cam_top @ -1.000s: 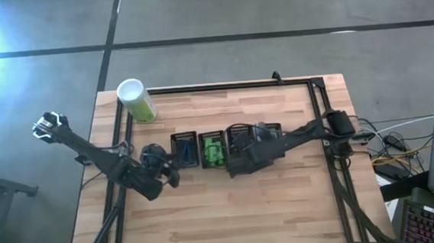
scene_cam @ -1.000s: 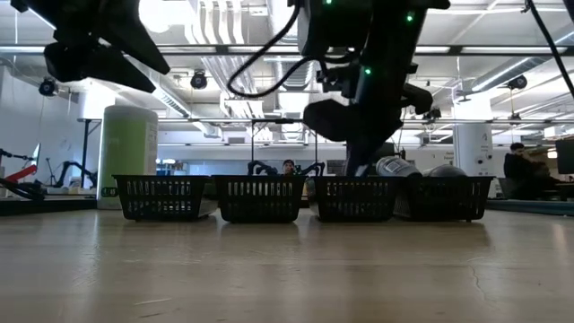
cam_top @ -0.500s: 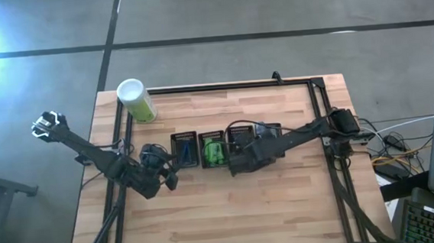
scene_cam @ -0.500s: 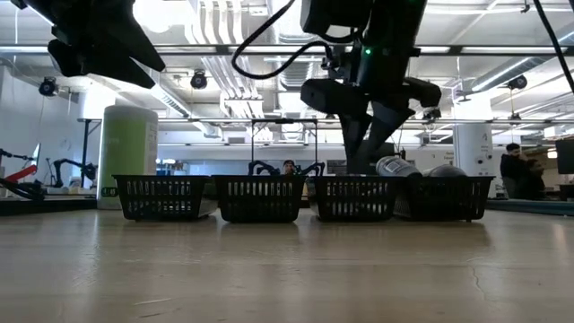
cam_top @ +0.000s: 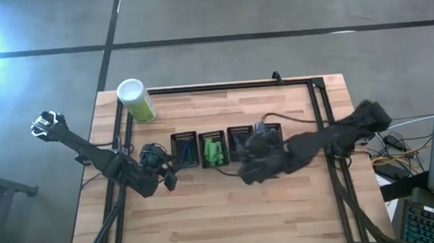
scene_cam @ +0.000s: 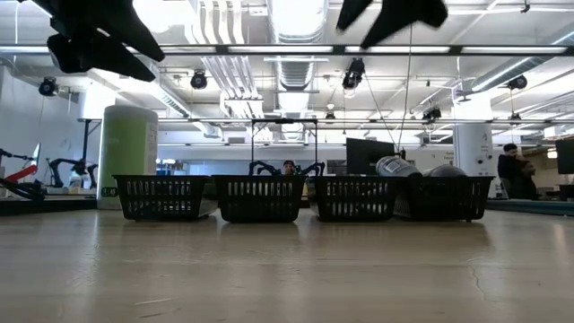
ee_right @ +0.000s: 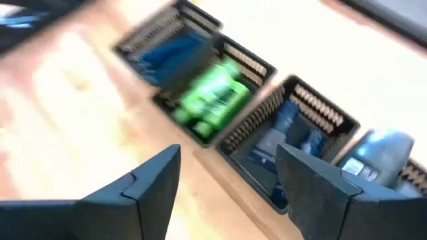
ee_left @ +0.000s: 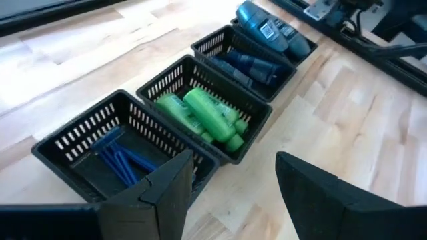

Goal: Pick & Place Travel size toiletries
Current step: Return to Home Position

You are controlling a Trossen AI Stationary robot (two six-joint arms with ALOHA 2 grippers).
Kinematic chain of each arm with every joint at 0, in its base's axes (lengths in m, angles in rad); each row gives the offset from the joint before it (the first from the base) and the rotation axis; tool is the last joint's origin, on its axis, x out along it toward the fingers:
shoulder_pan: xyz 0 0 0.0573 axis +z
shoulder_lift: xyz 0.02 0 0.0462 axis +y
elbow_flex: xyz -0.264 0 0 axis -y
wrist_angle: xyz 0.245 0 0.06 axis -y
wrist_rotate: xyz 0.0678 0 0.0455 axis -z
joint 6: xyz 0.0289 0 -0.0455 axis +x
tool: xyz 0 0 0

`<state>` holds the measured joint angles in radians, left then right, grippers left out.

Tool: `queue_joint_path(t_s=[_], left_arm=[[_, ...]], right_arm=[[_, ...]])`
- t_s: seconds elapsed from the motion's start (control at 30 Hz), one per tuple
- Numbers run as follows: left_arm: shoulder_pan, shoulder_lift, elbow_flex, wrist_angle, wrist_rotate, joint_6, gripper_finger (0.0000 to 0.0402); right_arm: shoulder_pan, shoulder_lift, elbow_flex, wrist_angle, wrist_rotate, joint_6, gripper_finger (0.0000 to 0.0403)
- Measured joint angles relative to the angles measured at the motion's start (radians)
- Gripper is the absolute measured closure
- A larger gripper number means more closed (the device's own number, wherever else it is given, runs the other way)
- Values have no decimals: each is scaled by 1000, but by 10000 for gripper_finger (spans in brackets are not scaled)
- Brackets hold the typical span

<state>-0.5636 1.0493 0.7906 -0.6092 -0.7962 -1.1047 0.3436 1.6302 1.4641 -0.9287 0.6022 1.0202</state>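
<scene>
Four black mesh baskets [scene_cam: 260, 199] stand in a row on the wooden table [cam_top: 231, 220], each holding one kind of toiletry. The shampoo basket [ee_left: 257, 127] holds green shampoo bottles [ee_left: 200, 110]. Just beside it on one side, the razor basket [ee_left: 60, 143] holds blue razors [ee_left: 120, 160]. On the other side, the tube basket [ee_left: 207, 45] holds dark blue tubes [ee_left: 250, 67], and the end basket [ee_left: 305, 48] beyond it holds grey-blue bottles [ee_left: 270, 27]. The left gripper [ee_left: 233, 193] hovers near the razor basket, fingers spread and empty. The right gripper [ee_right: 227, 193], fingers also apart and holding nothing, hangs above the tube basket.
</scene>
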Motion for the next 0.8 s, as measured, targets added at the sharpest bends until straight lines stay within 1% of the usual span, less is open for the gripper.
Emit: queue_joint_path(t_s=[0.07,0.1,0.13,0.17,0.2,0.23,0.3,0.37,0.43,0.5,0.57,0.63,0.7,0.8], left_arm=[[0,-8,5,-4,16,13,184],[1,-12,8,-2,56,13,184],[1,-19,8,3,97,10,184],[1,-23,7,15,125,8,184],[0,-25,7,33,135,13,184],[0,-26,8,45,143,19,184],[1,-27,6,77,145,46,184],[7,-27,6,143,145,107,183],[16,-28,-4,244,156,204,184],[34,-29,-28,385,198,321,183],[64,-33,-67,560,279,442,184],[100,-34,-121,743,381,538,184],[140,-41,-184,891,473,588,184],[202,-76,-274,1008,545,572,184]], right_arm=[[12,-66,3,-1,-2,-85,169],[13,-100,2,-8,-5,-113,173],[13,-138,2,-9,-15,-109,176],[15,-175,2,-5,-28,-72,180],[18,-209,2,-3,-42,-31,182],[25,-242,2,4,-47,-31,185],[41,-294,-1,62,-56,-122,190],[49,-336,-12,148,-102,-227,193],[48,-367,-24,239,-173,-314,197],[46,-386,-56,330,-233,-381,200],[45,-393,-115,445,-266,-417,202],[45,-393,-203,586,-300,-436,206],[34,-392,-303,762,-362,-445,210],[8,-412,-459,1028,-426,-440,217]])
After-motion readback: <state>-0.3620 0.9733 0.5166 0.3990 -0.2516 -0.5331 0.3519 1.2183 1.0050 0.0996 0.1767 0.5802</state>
